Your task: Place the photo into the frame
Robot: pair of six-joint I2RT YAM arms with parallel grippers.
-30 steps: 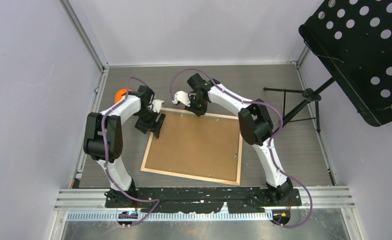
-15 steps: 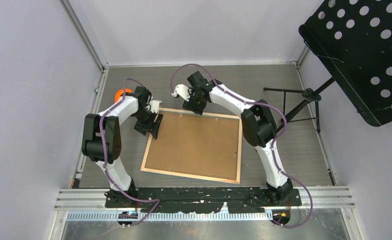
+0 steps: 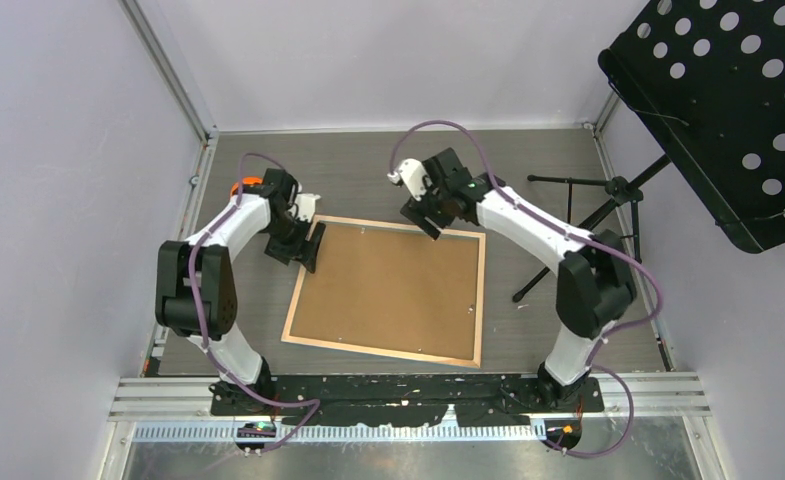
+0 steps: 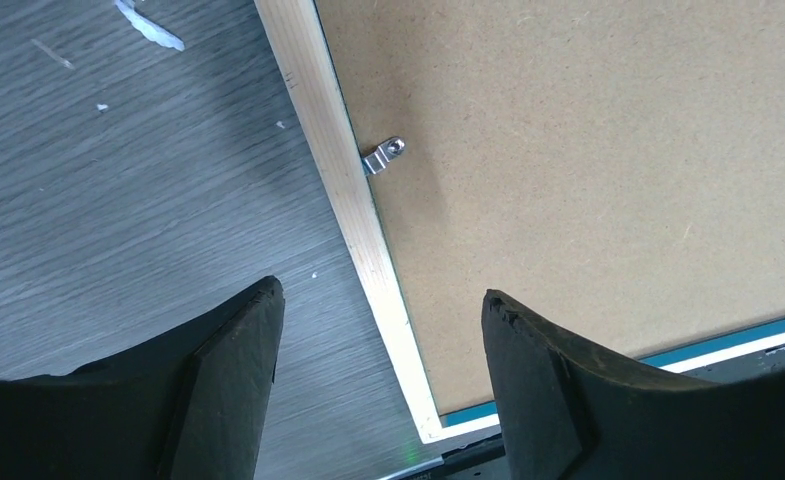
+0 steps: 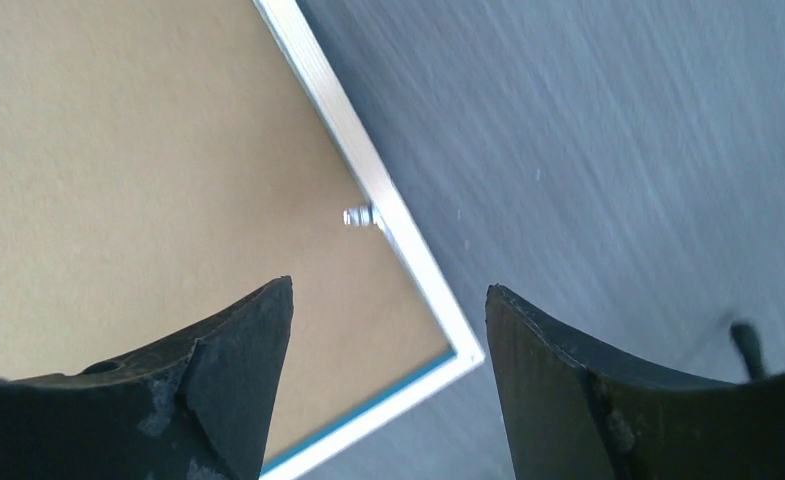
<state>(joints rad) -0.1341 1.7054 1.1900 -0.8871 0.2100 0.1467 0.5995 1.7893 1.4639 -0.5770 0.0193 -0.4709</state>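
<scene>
Wood frame (image 4: 351,205): lies flat on the grey table (image 3: 528,150), in front of both arms. Its back is up, so the light wood rim shows and only a thin bit of blue peeks out at the corners. It is likely face down so that it can be filled from behind.
Brown board (image 3: 388,290): sits inside the frame and covers the whole back. It looks flat and snug.
Photo: is not seen anywhere. It may be under the brown board, but nobody can tell from here.
Left clip (image 4: 383,157): a small metal tab by the left rim. It reaches onto the board, most likely to hold the board in.
Right clip (image 5: 360,216): a small metal tab by the rim near the far right corner. It seems to do the same job.
Left gripper (image 4: 380,290): hangs over the far left corner, with the rim below the gap. Its fingers (image 4: 238,350) are wide apart and hold nothing.
Right gripper (image 5: 388,285): hangs over the far rim, well left of the far right corner. Its fingers (image 5: 538,350) are wide apart too, with nothing between them.
Why there: each arm is by the frame with its gripper open, so gripping the side rims looks like the job in hand.
Black stand (image 3: 728,110): is off to the right, well apart from the frame.
</scene>
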